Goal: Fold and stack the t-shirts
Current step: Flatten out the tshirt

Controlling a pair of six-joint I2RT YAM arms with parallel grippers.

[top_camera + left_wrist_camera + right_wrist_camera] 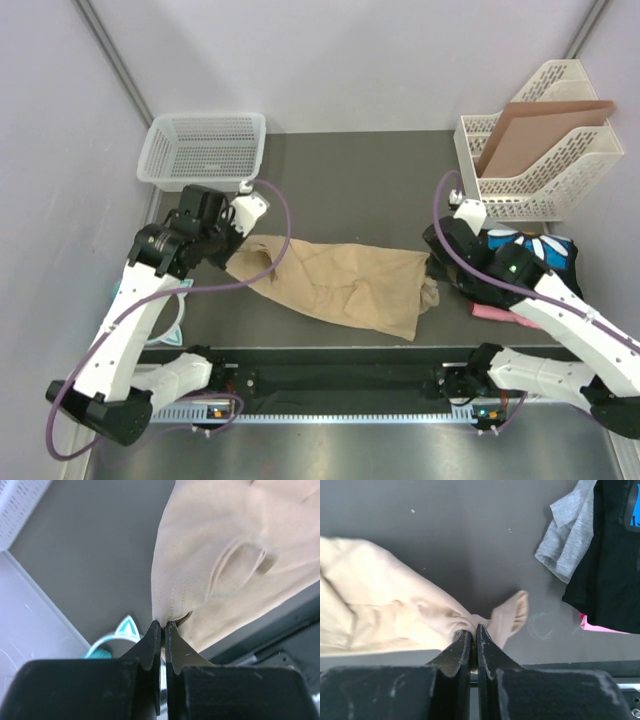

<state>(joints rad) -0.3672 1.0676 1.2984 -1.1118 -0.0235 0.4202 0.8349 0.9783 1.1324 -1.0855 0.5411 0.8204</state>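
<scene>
A tan t-shirt [340,282] is stretched, wrinkled, across the middle of the dark table. My left gripper [232,256] is shut on its left end [165,615], and my right gripper [432,268] pinches its right end [470,622], with a flap of cloth [512,612] sticking out past the jaws. A black t-shirt with a white daisy print [535,247] lies at the right, partly under my right arm. Beside it in the right wrist view are a grey t-shirt [567,540] and the edge of a pink t-shirt [600,626].
A white mesh basket [205,150] stands at the back left. A white file rack [545,160] holding a brown cardboard sheet [535,130] stands at the back right. A small teal and white item [117,637] lies on the table's front left corner.
</scene>
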